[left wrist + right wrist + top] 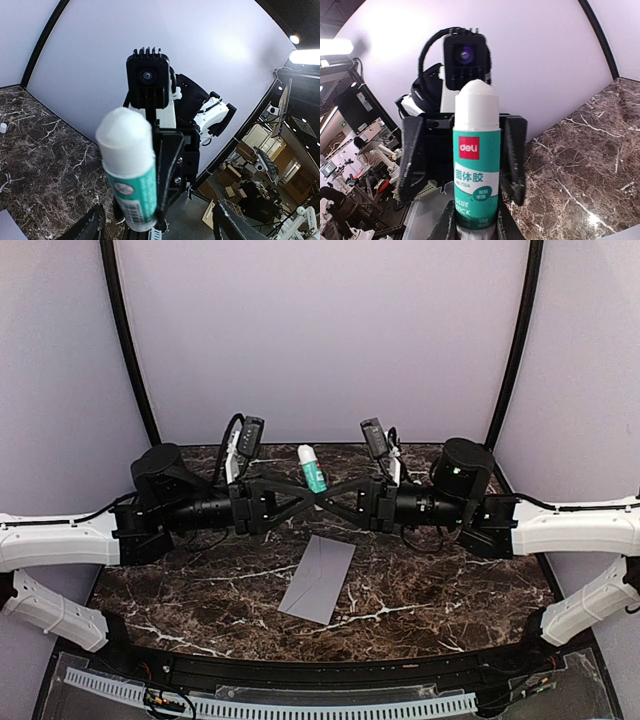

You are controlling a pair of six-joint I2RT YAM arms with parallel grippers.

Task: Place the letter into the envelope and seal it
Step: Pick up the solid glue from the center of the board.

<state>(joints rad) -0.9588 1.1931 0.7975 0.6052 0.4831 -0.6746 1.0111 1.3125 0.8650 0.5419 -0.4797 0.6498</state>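
Observation:
The pale grey-lavender envelope [318, 578] lies flat on the dark marble table [450, 590], near its middle; a corner of the envelope [6, 226] shows in the left wrist view. The letter is out of view. Both arms meet above the table's far half. My right gripper [476, 227] [335, 500] is shut on the base of an upright teal-and-white glue stick [476, 165] [313, 470] [131, 170]. My left gripper [160, 227] [303, 498] faces it, open, its fingers [413, 160] standing wide on either side of the stick with gaps.
A small white object [3, 127] sits on the marble at the back, right of the middle. Pale curved walls [330, 330] close off the back and sides. A clear cover with a white slotted strip [270, 702] runs along the near edge.

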